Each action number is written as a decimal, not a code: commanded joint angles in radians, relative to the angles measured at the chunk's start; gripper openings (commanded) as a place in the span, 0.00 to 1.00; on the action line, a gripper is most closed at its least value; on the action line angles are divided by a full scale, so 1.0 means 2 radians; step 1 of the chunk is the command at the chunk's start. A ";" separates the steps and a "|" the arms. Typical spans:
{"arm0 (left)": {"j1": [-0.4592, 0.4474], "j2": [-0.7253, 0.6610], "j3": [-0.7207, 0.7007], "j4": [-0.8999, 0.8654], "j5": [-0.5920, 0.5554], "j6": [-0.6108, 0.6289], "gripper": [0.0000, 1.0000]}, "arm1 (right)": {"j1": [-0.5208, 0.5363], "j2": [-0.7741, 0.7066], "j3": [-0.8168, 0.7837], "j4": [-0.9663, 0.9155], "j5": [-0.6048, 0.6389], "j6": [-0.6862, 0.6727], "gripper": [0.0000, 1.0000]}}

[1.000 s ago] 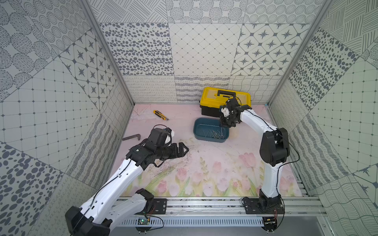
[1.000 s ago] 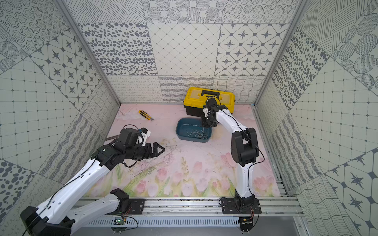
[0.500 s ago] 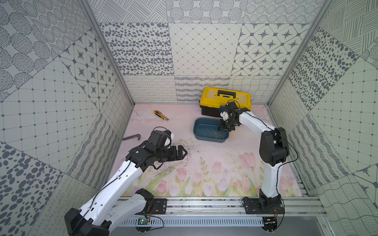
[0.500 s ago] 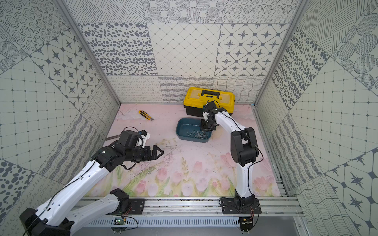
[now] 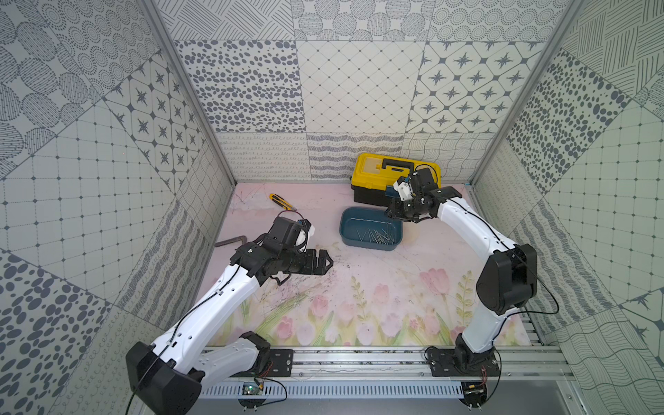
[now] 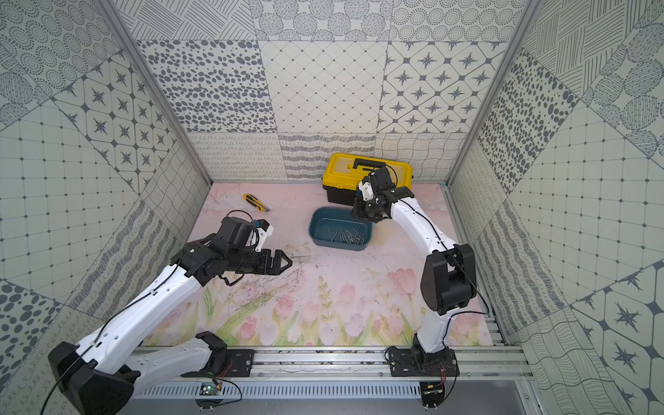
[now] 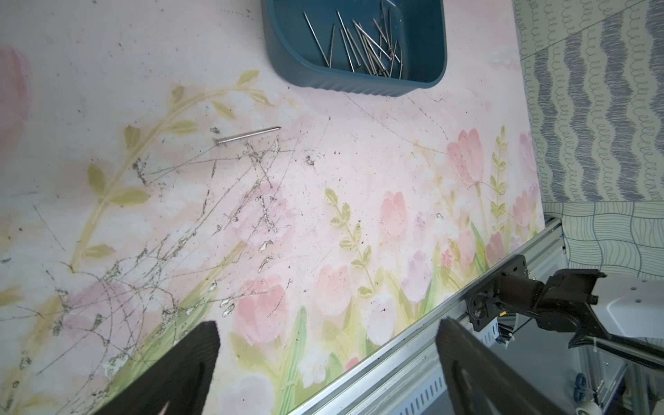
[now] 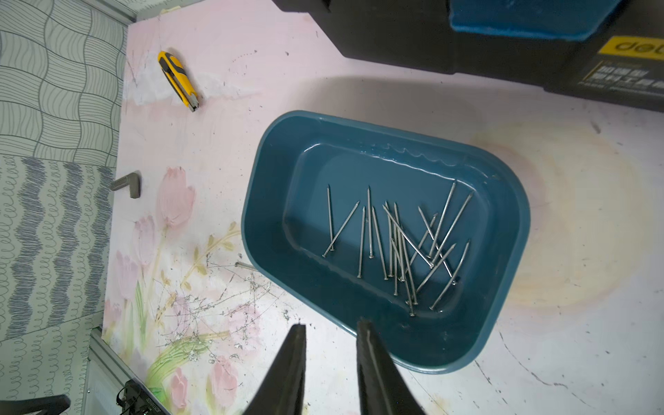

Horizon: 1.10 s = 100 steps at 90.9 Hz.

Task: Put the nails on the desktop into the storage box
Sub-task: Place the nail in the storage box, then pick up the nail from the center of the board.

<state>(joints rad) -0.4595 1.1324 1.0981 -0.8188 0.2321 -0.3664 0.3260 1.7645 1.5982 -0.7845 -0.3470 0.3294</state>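
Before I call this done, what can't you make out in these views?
Nail count: the nails overlap in the box in the right wrist view; too small in both top views.
Loose nail: the box's rim hides one end in the right wrist view.
Box: cut off by the picture edge in the left wrist view.
Desktop under the left arm: hidden in both top views.

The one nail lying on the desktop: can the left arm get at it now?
Probably yes. The left gripper stands open just short of the nail, which lies flat on bare desktop with nothing between them.
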 commanded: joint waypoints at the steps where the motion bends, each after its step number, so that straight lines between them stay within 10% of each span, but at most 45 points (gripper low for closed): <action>1: -0.005 0.035 0.038 -0.037 -0.019 0.128 0.99 | 0.003 -0.037 -0.021 0.021 -0.010 0.002 0.31; 100: -0.003 0.320 0.113 0.016 -0.046 0.614 0.92 | 0.032 -0.240 -0.231 0.036 -0.033 0.075 0.38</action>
<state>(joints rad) -0.4770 1.7229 1.3262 -0.8074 0.1349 0.5472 0.3824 1.3003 1.1458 -0.7437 -0.4072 0.4412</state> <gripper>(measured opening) 0.927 0.372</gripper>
